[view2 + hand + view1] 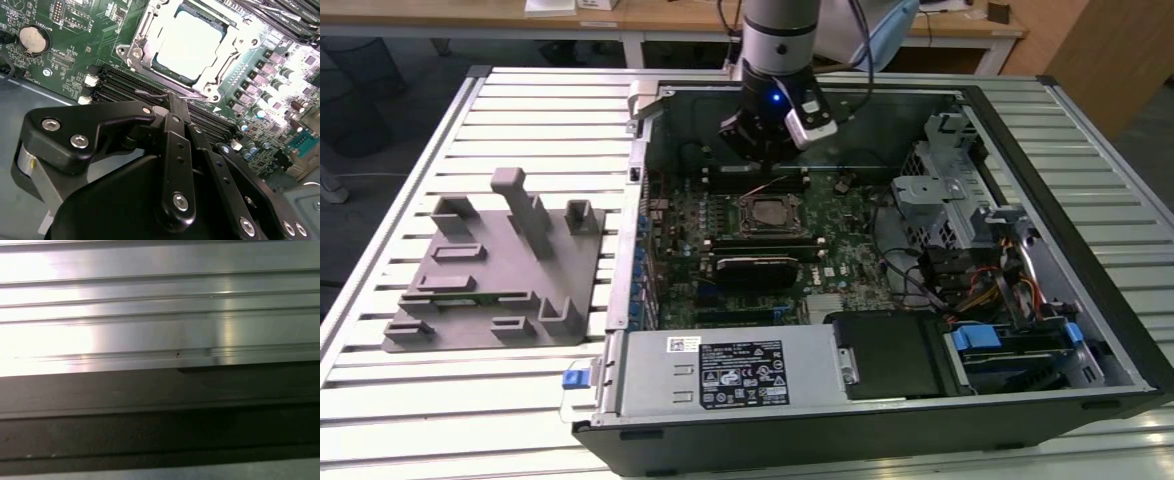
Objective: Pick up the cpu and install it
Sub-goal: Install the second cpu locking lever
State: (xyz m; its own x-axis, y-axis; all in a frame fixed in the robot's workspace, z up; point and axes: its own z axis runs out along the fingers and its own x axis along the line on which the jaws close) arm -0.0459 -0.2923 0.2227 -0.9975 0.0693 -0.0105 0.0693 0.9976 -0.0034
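Observation:
The cpu (190, 42), a pale silver square, lies flat inside the metal-rimmed socket frame (145, 47) on the green motherboard (75, 25). In the exterior view the cpu (767, 213) sits mid-board inside the open computer case. My gripper (174, 100) is shut with nothing between its black fingers; the tips hover just beside the socket's edge, close to a thin wire lever (150, 92). Seen from outside, the gripper (763, 160) hangs above the board, a little behind the socket.
A grey plastic tray (494, 270) with upright blocks rests on the slatted table at the exterior view's left. Inside the case are a power supply (720, 372), a drive cage (961, 200) and cables. Memory slots (125, 82) run beside the socket. The first wrist view shows table slats (160, 315).

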